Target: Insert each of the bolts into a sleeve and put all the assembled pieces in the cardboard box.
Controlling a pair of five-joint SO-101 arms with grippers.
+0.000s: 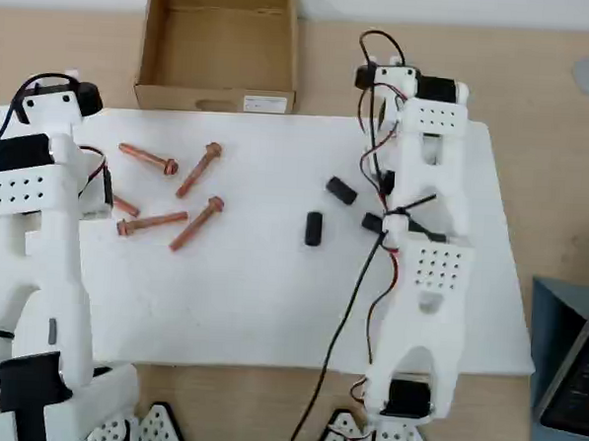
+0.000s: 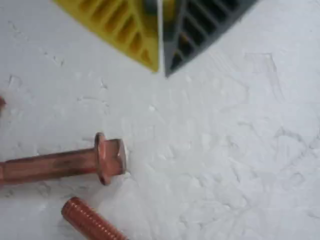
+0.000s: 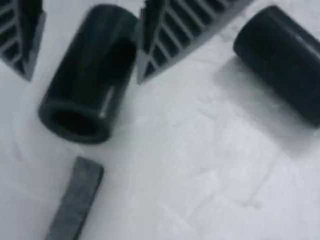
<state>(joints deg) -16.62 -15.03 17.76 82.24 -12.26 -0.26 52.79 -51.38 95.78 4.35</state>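
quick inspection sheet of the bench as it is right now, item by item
surface: white mat on a wooden table
job's things: bolts loose on the mat's left; sleeves near its middle; cardboard box empty
clutter: flat dark-grey strip near the right gripper; grey disc on the table at the far right
grippers: left gripper shut, empty, near a bolt; right gripper open around a sleeve
cables: black and red wires along the right arm
surroundings: laptop at the table's edge

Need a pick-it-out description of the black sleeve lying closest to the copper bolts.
Start at the white mat in front of the cardboard box; the copper bolts lie scattered on its left half. Just right of them, near the mat's middle, is the sleeve. Its length runs straight toward the mat's far edge, whereas the neighbouring sleeve lies slanted and nearer the box.
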